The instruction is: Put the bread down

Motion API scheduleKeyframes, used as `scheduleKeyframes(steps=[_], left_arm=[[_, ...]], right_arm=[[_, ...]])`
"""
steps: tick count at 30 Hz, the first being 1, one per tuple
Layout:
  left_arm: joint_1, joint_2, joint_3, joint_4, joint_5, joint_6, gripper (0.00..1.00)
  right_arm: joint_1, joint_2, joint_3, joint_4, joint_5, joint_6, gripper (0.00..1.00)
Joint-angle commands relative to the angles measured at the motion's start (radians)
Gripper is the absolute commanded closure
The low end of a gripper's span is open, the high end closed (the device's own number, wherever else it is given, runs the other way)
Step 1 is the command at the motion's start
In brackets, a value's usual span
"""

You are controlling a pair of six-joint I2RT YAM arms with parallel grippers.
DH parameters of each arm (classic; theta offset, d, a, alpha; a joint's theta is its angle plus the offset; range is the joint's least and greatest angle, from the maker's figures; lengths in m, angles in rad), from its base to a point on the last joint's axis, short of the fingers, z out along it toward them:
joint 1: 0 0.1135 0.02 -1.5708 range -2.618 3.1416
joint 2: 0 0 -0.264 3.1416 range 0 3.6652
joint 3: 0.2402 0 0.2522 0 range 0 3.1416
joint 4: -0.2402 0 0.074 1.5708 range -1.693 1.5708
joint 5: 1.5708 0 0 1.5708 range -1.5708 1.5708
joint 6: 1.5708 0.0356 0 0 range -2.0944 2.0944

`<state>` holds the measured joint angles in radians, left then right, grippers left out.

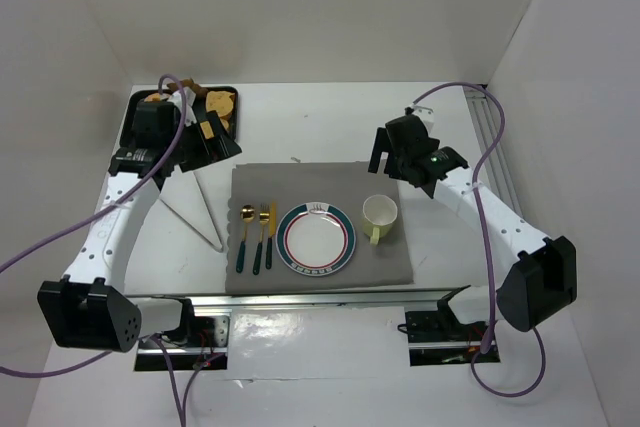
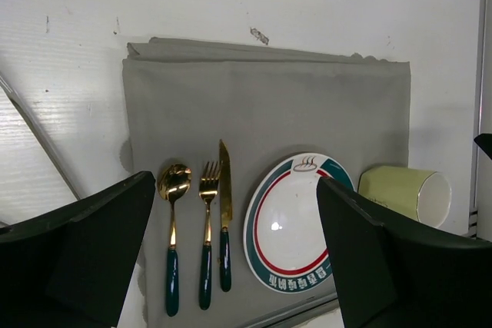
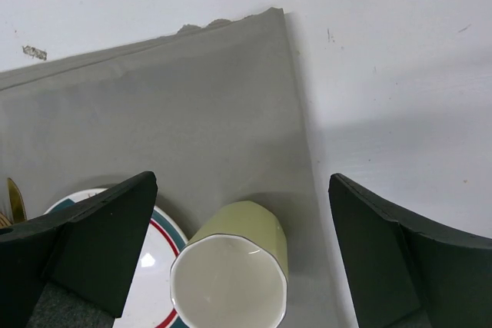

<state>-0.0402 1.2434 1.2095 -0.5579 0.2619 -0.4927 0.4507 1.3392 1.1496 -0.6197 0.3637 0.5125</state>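
- At far-left corner of tabletop (image 1: 300, 107): black tray (image 1: 237, 107), with bread (image 1: 220, 104) lying inside near its right rim.
- Further left in same tray: several more pieces, brown and tan, mostly hidden behind left arm.
- Over tray's near right part: left hand (image 1: 212, 139), spread wide, gripping nothing.
- From left wrist view: both dark fingers (image 2: 92, 251) well apart at bottom of frame, only cloth and place setting showing between them.
- Across middle of tabletop: grey cloth (image 1: 320, 182), lying flat, its far-left corner near tray.
- On cloth, near its front edge: round white plate (image 1: 316, 239) with green and red rings and a small bread drawing on its rim.
- Just left of plate, side by side and parallel: spoon (image 1: 246, 237), fork (image 1: 263, 237) and knife (image 1: 272, 235), in that order from left, all 3 with gold heads and dark green handles.
- Just right of plate, on cloth: pale yellow cup (image 1: 379, 215), upright, white inside.
- Above cloth's far-right corner: right hand (image 1: 385, 159), likewise wide apart, holding nothing.
- From right wrist view: cup and plate edge below, between the 2 spread fingers (image 3: 84, 243).
- Left of cloth, on bare tabletop: thin white V-shaped rod (image 1: 195, 212), point toward front edge.
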Motion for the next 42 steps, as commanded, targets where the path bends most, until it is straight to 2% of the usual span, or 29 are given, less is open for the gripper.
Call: scheduleKeyframes(steps=[1, 6, 11, 14, 20, 22, 24, 28, 36, 42], left_arm=[[0.0, 0.017, 0.032, 0.004, -0.027, 0.022, 0.0], [0.0, 0.071, 0.094, -0.095, -0.104, 0.013, 0.0], [-0.055, 0.116, 0.127, -0.262, -0.31, -0.049, 0.0], [-0.079, 0.075, 0.062, -0.332, -0.444, -0.124, 0.0], [-0.165, -0.05, -0.139, -0.459, -0.507, -0.328, 0.0], [-0.202, -0.091, -0.203, -0.494, -0.518, -0.446, 0.0], [-0.202, -0.116, -0.249, -0.494, -0.518, -0.525, 0.0], [-0.176, -0.107, -0.323, -0.383, -0.507, -0.544, 0.0], [-0.05, 0.062, -0.332, -0.211, -0.465, -0.436, 0.0], [-0.041, 0.182, -0.344, -0.16, -0.454, -0.432, 0.0]], right_arm=[[-0.006, -0.006, -0.014, 0.047, 0.011, 0.015, 0.0], [-0.006, 0.005, -0.005, 0.048, 0.011, 0.015, 0.0], [-0.006, 0.014, -0.005, 0.07, -0.032, 0.006, 0.0], [-0.006, 0.014, -0.014, 0.071, -0.057, 0.006, 0.0], [-0.015, 0.014, -0.036, 0.092, -0.097, -0.003, 0.0], [-0.015, 0.014, -0.036, 0.092, -0.109, -0.012, 0.0], [-0.015, 0.014, -0.045, 0.113, -0.118, -0.012, 0.0], [-0.015, 0.005, -0.045, 0.123, -0.138, -0.022, 0.0], [-0.015, -0.008, -0.056, 0.094, -0.097, -0.032, 0.0], [-0.015, -0.028, -0.065, 0.083, -0.088, -0.032, 0.0]])
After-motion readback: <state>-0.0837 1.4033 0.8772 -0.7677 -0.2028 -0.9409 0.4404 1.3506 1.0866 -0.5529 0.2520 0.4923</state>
